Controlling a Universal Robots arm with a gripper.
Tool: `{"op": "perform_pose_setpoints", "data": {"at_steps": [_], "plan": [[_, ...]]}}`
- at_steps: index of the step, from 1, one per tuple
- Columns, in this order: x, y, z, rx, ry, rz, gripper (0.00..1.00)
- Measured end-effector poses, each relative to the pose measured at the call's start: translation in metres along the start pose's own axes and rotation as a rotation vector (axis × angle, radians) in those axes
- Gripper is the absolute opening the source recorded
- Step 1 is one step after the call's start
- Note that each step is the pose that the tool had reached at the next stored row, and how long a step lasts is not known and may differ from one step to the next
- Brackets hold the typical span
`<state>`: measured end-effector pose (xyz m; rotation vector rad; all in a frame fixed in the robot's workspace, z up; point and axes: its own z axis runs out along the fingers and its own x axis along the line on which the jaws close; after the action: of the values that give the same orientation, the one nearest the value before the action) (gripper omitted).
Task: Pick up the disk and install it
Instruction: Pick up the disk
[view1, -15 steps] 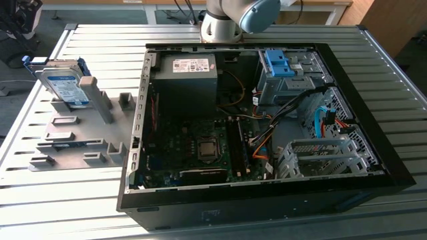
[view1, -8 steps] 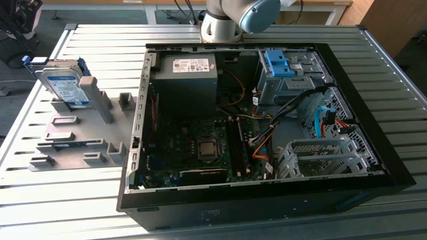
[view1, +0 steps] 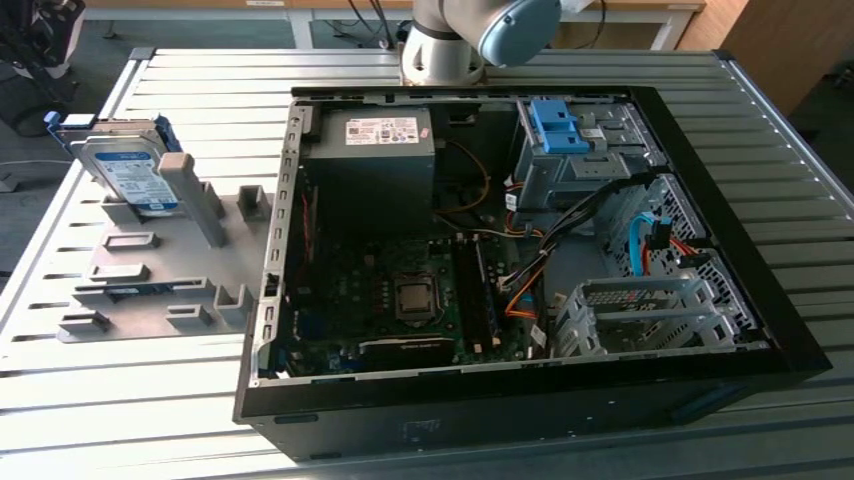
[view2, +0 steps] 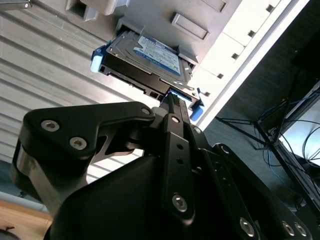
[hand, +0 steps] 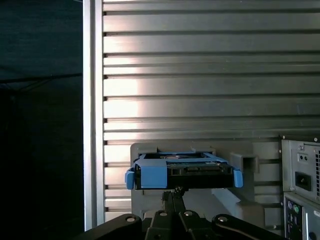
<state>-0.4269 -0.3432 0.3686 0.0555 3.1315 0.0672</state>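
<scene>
The disk (view1: 130, 170) stands on its edge in the grey holder (view1: 147, 265), just beside the open case (view1: 534, 420), on the exterior view's left. It is not yet picked up, so I judge the work is at the approach for picking. In the second wrist view the gripper (view2: 171, 100) points toward the disk but seems apart from it, its fingers pressed together and holding nothing. For a grasp they must first spread wider than the disk.

Exterior view: high, angled down on case (view1: 534, 405), table (view1: 200, 70), disk (view1: 134, 175). Both wrist views: close behind gripper (hand: 173, 192), facing same disk, table.
</scene>
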Motion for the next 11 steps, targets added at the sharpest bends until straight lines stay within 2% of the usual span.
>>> {"op": "perform_pose_setpoints", "data": {"at_steps": [11], "plan": [[0.0001,0.0000,0.0000,-0.0002,0.0014,-0.031,0.11]]}}
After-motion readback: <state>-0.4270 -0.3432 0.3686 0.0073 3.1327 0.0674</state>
